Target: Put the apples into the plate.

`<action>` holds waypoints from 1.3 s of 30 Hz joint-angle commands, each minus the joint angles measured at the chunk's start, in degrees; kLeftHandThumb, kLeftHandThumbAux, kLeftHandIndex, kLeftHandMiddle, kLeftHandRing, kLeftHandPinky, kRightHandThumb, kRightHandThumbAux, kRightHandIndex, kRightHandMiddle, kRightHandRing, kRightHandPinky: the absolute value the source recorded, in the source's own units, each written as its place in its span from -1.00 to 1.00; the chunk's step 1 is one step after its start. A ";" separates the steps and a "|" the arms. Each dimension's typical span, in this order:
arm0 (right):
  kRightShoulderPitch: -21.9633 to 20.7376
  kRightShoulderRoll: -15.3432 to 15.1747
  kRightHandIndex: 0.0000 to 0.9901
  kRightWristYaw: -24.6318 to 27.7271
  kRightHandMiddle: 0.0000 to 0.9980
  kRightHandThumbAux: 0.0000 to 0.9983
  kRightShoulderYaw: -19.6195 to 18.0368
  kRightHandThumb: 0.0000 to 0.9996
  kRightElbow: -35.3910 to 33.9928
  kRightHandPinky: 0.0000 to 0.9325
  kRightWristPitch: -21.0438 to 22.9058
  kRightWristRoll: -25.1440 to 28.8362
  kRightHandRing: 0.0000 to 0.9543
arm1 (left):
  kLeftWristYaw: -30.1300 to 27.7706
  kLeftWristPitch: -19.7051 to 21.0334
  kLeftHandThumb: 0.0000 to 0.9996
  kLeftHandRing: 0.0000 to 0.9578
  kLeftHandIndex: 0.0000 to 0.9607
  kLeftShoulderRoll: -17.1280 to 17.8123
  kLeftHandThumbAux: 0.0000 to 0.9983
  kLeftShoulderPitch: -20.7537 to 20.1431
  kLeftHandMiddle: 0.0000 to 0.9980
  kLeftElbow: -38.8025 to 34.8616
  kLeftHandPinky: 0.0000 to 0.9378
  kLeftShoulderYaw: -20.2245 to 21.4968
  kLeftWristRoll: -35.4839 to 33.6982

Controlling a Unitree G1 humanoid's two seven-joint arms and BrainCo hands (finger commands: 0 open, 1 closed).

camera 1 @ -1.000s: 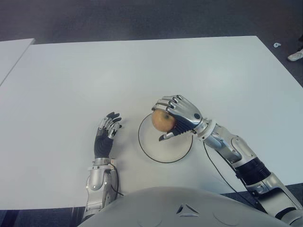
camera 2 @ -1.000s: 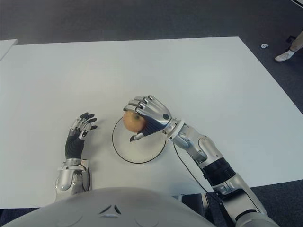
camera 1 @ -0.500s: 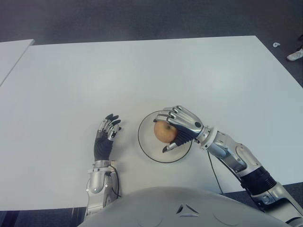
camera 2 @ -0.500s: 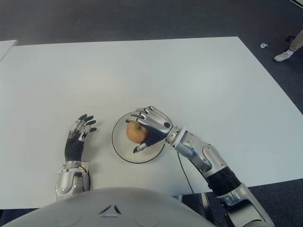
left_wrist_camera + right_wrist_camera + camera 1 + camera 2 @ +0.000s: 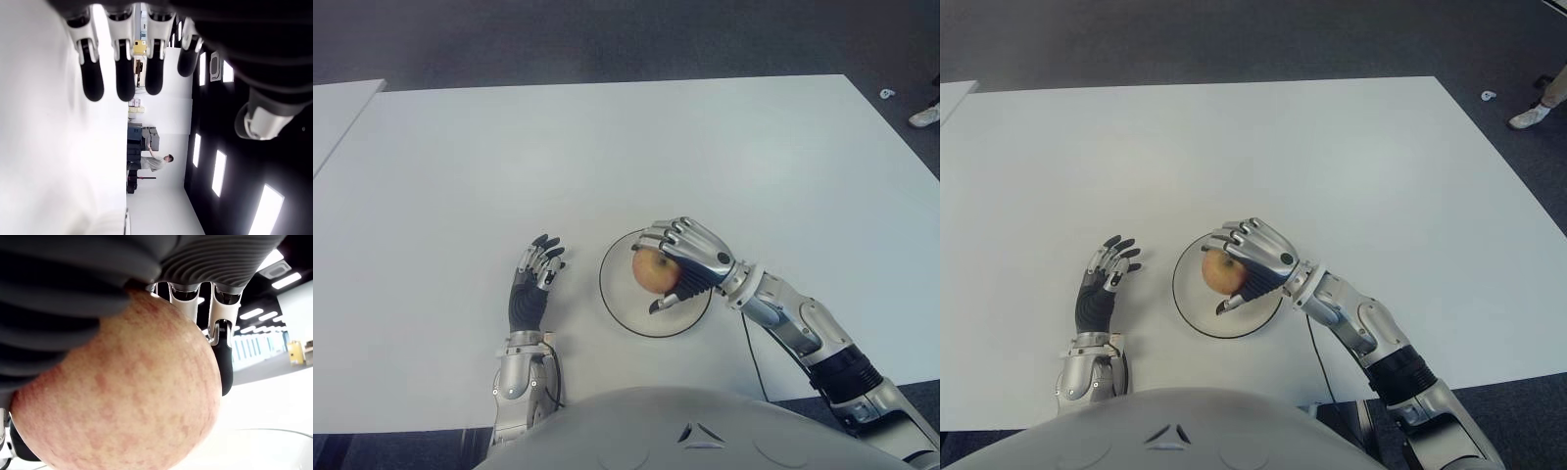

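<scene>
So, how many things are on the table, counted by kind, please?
Apple: 1, held in the right hand over the plate
Plate: 1, on the table
Total: 2 things; the left hand, left of the plate, holds nothing.

The round apple [image 5: 122, 391] is yellowish tan, mottled with faint red speckles and a reddish blush. The flat round plate [image 5: 631, 315] is white with a thin dark rim. The wide smooth table [image 5: 607, 147] is plain white. The silver-metal right hand [image 5: 680, 259] has black ribbed palm padding and black fingertips. The left hand [image 5: 530, 282] is silver with a black palm and black fingertips. The carpeted floor [image 5: 607, 39] is dark grey.
</scene>
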 commanded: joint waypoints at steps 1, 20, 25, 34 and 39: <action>-0.74 1.08 -0.19 -3.23 0.09 0.35 0.65 0.71 3.21 0.76 -1.22 -2.07 0.71 | 0.34 1.50 -0.35 -0.44 -0.65 -0.32 -0.02 0.87 -0.55 0.02 -0.30 -0.24 0.13; -10.03 7.21 -0.19 -23.22 0.09 0.35 12.03 0.71 33.29 0.77 0.66 -13.36 0.73 | 0.05 -0.08 -0.43 -0.46 -0.65 -0.51 -0.03 1.73 -0.57 0.07 -0.32 -1.16 0.68; -12.17 9.18 -0.19 -26.72 0.09 0.35 15.02 0.71 40.27 0.79 2.30 -14.11 0.76 | 0.00 -0.72 -0.42 -0.44 -0.64 -0.69 0.00 1.99 -0.56 0.20 -0.28 -1.41 0.68; -13.70 10.96 -0.19 -32.26 0.09 0.35 19.56 0.71 49.76 0.79 5.37 -14.81 0.78 | -1.12 -1.91 -0.44 -0.45 -0.63 -0.08 0.00 2.04 -0.57 0.96 -0.30 -1.51 -0.11; -14.04 11.76 -0.19 -33.85 0.08 0.35 20.71 0.71 52.57 0.74 5.87 -13.92 0.76 | -1.60 -1.10 -0.43 -0.44 -0.62 0.07 0.01 2.29 -0.55 0.41 -0.28 -1.63 -0.82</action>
